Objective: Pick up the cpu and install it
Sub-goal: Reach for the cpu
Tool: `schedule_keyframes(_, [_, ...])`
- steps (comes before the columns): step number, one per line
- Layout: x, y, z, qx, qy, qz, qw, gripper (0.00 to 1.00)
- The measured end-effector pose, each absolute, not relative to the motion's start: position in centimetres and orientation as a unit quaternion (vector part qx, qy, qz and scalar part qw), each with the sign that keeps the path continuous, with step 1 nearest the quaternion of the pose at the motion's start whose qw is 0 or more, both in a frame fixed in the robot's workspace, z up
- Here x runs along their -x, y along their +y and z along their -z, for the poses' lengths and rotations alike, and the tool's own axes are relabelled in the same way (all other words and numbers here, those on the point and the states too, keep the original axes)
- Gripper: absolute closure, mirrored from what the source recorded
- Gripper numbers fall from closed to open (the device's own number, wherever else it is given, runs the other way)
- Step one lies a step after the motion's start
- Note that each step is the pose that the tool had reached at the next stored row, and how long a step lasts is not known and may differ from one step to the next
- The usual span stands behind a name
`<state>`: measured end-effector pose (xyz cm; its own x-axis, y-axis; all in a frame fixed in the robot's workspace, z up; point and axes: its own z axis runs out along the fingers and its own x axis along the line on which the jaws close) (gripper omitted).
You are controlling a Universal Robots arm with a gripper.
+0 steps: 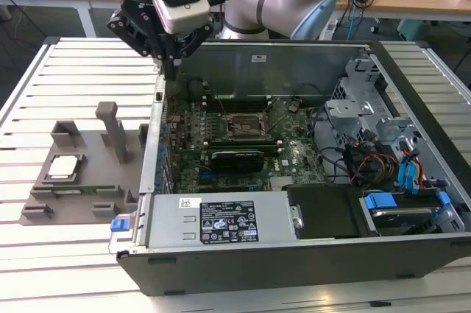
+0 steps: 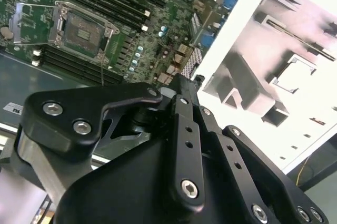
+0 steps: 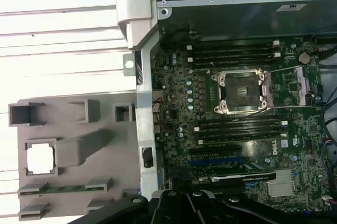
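We see the gripper (image 1: 171,70) hanging above the open computer case (image 1: 294,254), right over its wall on the exterior view's left, jaws pressed together with nothing between them. The cpu (image 1: 62,168) lies flat in a square pocket of the grey tray (image 1: 88,199) out on the slatted table (image 1: 73,70), beside the case and well apart from the gripper. In the first wrist view the cpu (image 3: 40,159) shows as a pale square in that pocket. Inside the case we see the metal-framed socket (image 1: 245,126) in the middle of the green motherboard (image 1: 193,160)
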<state>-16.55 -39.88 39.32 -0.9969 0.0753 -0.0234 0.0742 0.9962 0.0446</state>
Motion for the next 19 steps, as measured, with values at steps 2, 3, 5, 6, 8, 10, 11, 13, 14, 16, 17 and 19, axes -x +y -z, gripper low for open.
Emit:
schedule_keyframes(2, [17.3,-39.9,-39.3,-0.037,0.999,-0.022,0.013,0.89])
schedule_keyframes(3, [17.6,-39.9,-39.3,-0.037,0.999,-0.022,0.013,0.89])
schedule_keyframes(5, [18.3,-39.9,-39.3,-0.037,0.999,-0.022,0.013,0.89])
schedule_keyframes(6, [18.6,-39.9,-39.3,-0.037,0.999,-0.022,0.013,0.89])
schedule_keyframes(8, [19.4,-39.9,-39.3,-0.037,0.999,-0.022,0.013,0.89])
schedule_keyframes(10, [20.0,-39.9,-39.3,-0.037,0.999,-0.022,0.013,0.89])
schedule_keyframes(11, [20.4,-39.9,-39.3,-0.037,0.999,-0.022,0.013,0.89])
schedule_keyframes(13, [21.1,-39.9,-39.3,-0.037,0.999,-0.022,0.013,0.89])
schedule_keyframes(14, [21.4,-39.9,-39.3,-0.037,0.999,-0.022,0.013,0.89])
schedule_keyframes(16, [22.2,-39.9,-39.3,-0.037,0.999,-0.022,0.013,0.89])
schedule_keyframes(17, [22.4,-39.9,-39.3,-0.037,0.999,-0.022,0.013,0.89])
schedule_keyframes(19, [23.0,-39.9,-39.3,-0.037,0.999,-0.022,0.013,0.89])
